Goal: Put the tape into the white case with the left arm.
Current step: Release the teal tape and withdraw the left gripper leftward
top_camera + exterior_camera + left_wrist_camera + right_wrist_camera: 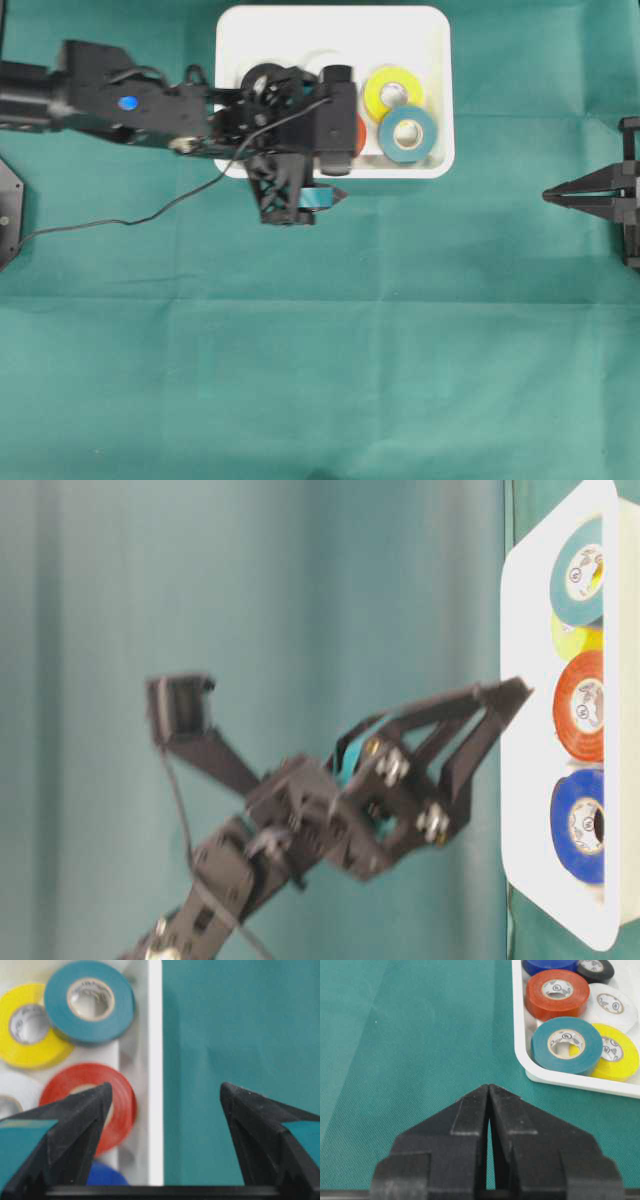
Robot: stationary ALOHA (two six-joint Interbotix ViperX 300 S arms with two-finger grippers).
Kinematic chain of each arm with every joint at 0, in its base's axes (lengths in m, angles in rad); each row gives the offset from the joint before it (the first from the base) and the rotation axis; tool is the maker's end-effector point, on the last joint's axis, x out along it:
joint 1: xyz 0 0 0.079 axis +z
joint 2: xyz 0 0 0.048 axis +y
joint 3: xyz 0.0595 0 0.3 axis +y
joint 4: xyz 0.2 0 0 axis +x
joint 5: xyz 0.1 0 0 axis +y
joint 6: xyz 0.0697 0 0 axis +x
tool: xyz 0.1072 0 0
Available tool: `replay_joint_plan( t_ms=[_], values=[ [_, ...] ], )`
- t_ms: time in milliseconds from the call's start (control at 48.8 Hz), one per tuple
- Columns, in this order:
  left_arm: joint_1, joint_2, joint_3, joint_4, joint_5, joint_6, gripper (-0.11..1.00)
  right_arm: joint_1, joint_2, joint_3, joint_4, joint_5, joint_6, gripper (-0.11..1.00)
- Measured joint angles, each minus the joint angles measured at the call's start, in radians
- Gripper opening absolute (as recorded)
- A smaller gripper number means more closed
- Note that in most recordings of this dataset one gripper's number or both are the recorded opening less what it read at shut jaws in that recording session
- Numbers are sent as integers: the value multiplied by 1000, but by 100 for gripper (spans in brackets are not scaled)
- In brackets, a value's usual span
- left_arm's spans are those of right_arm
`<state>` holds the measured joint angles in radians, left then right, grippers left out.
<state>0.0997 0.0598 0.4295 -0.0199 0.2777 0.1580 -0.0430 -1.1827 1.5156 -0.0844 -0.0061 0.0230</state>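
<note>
The left gripper [165,1110] hangs over the near long rim of the white case [440,100], its jaws spread wide and holding nothing. In the left wrist view one finger sits above the inside of the case, over the red tape [120,1095], and the other above the bare green cloth [225,1035] just outside the rim. Each finger carries a teal band.

Inside the case the tape rolls lie flat and close together. Nearest the rim where the left gripper hangs are the red roll and a blue roll [580,825], the blue one half hidden under the finger in the wrist view. Beyond the red roll, toward the case's end wall, lie a teal roll [407,133] and a yellow roll [392,92]; the teal one overlaps the yellow one's edge. A white roll [611,1006] sits between the red and yellow rolls, deeper in the case, and a black roll [594,967] lies past it. The cardboard cores bear small printed marks, too small to read.

The left arm [120,100] reaches across the case from its side, covering much of that half from overhead; a thin black cable [150,212] trails from it over the cloth on the counter.

Well away from the case's other end, the right gripper [489,1091] hangs well above the cloth, its plain black jaws pressed together with nothing between them.
</note>
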Motion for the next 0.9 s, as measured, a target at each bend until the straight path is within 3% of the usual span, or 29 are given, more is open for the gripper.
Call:
replay_joint_plan(
  t_ms=[308, 902],
  values=[
    [-38, -170, 201, -3, -132, -5, 86, 0, 0, 0, 0, 0, 0, -9],
    [-60, -403, 472, -5, -308, -8, 86, 0, 0, 3, 0, -2, 0, -9]
  ],
)
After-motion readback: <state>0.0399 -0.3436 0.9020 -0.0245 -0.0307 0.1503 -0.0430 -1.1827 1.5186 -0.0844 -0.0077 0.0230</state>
